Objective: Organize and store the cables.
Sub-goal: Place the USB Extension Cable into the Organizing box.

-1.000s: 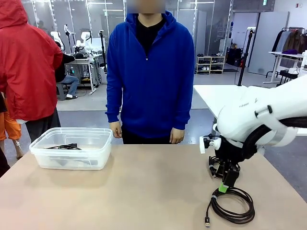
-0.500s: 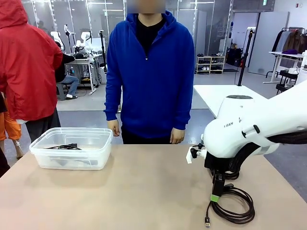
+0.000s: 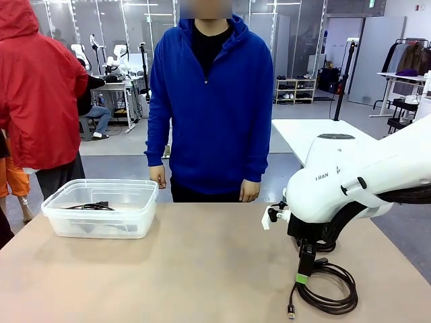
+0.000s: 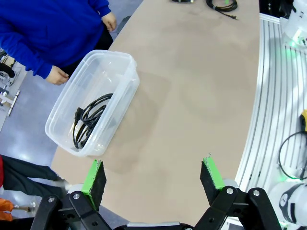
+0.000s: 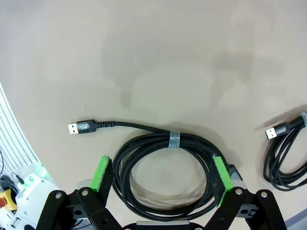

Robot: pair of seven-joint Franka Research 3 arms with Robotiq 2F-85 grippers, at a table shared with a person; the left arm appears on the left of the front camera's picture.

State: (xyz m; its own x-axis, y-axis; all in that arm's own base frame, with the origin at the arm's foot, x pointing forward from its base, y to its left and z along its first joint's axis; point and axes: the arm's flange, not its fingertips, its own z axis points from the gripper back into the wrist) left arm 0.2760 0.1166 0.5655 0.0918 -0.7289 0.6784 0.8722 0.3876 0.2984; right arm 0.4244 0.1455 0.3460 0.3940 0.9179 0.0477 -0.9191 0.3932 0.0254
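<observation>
The right gripper [image 5: 160, 167], jaws apart, hung just above the coiled cable [image 5: 173, 140] at the near right of the table, the coil's long axis running left to right across its gap.

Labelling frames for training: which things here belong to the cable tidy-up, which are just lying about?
Job: coiled cable under the open right gripper; second cable beside it; stored cable in the clear bin.
Lying about: white table behind; shoe rack.

The white right arm [image 3: 357, 183] bears grey lettering, of which "RAN" reads clearly. The USB plug [image 5: 79, 128] carries small print, too tiny to read.
</observation>
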